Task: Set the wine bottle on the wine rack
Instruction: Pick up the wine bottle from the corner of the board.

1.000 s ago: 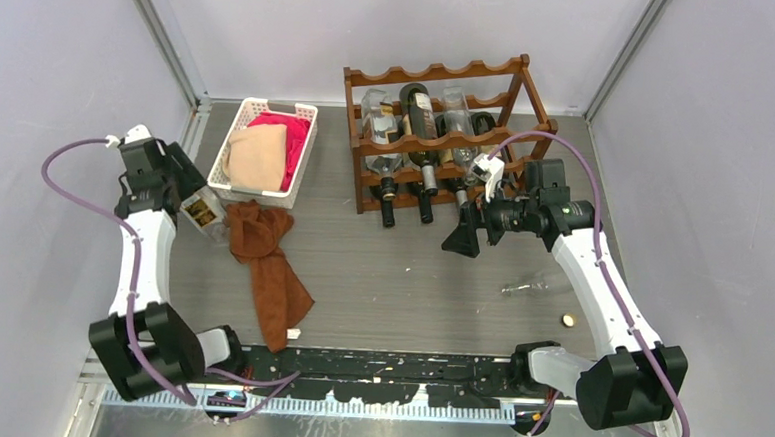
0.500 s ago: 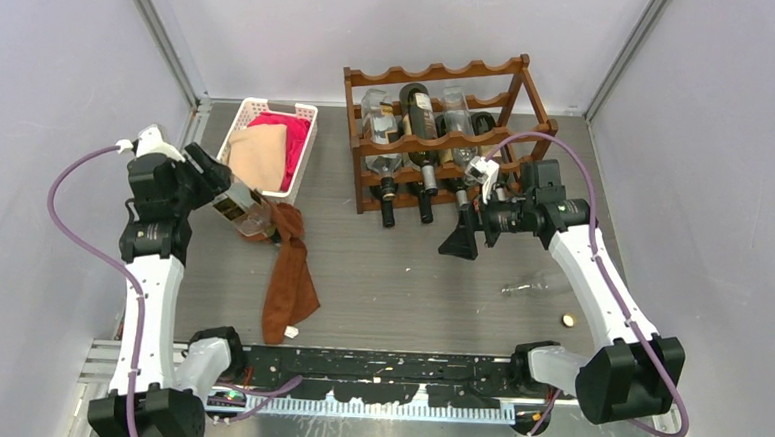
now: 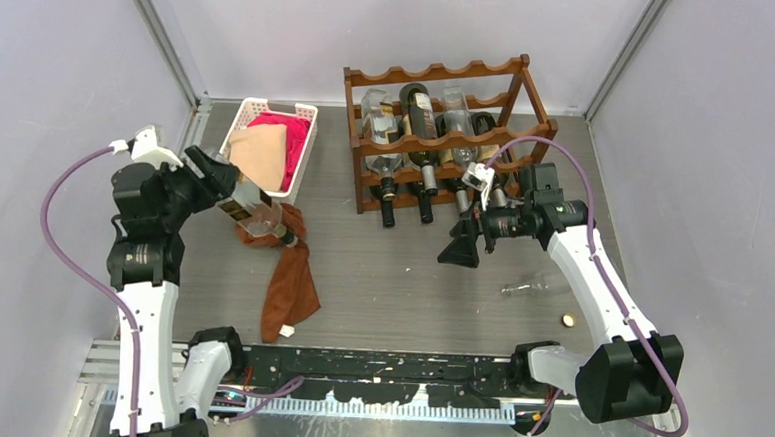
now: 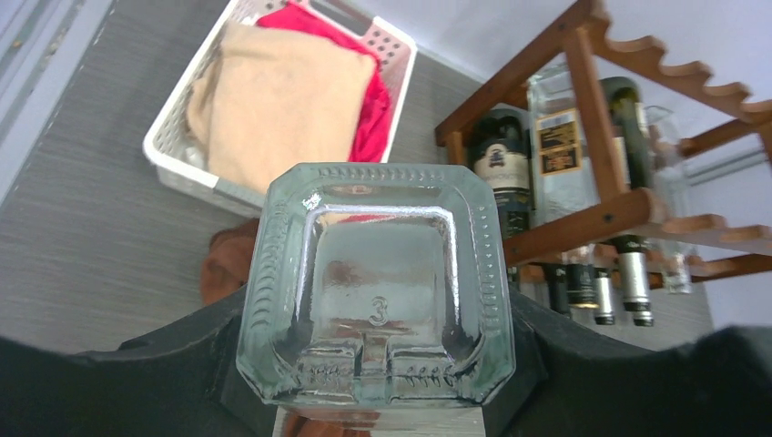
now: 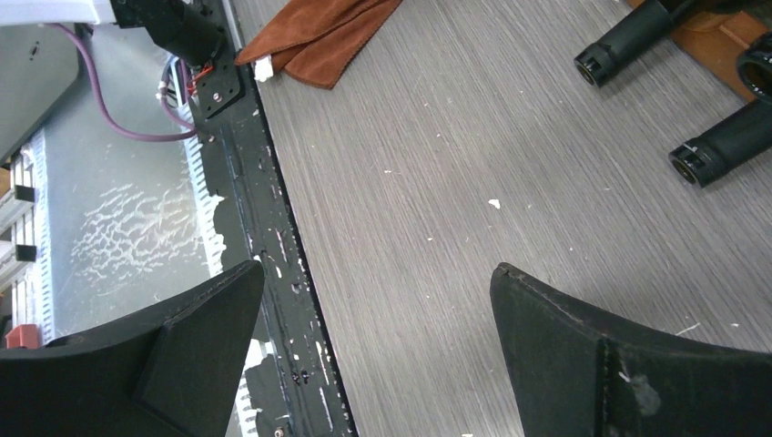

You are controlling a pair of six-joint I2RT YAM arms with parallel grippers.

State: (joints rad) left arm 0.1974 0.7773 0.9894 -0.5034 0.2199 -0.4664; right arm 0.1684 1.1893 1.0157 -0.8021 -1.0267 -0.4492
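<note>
A clear square glass wine bottle (image 3: 255,214) with a gold label is held off the table, and my left gripper (image 3: 227,192) is shut on its base end. The neck points right, over the brown cloth. In the left wrist view the embossed bottle base (image 4: 378,273) fills the space between the black fingers (image 4: 173,373). The dark wooden wine rack (image 3: 436,76) stands at the back centre with several bottles lying in it; it also shows as the wine rack (image 4: 592,218) ahead to the right. My right gripper (image 3: 459,247) hangs open and empty in front of the rack, and the right gripper (image 5: 378,273) shows only tabletop between its fingers.
A white basket (image 3: 304,146) with tan and red cloths sits left of the rack. A brown cloth (image 3: 290,284) lies below the held bottle. A small clear glass object (image 3: 525,284) and a gold cap (image 3: 565,319) lie at the right. Black bottle necks (image 5: 628,41) stick out of the rack.
My left arm has lifted and swung right, carrying the bottle from beside the basket to above the brown cloth. The right gripper has drifted slightly down and left, still open.
</note>
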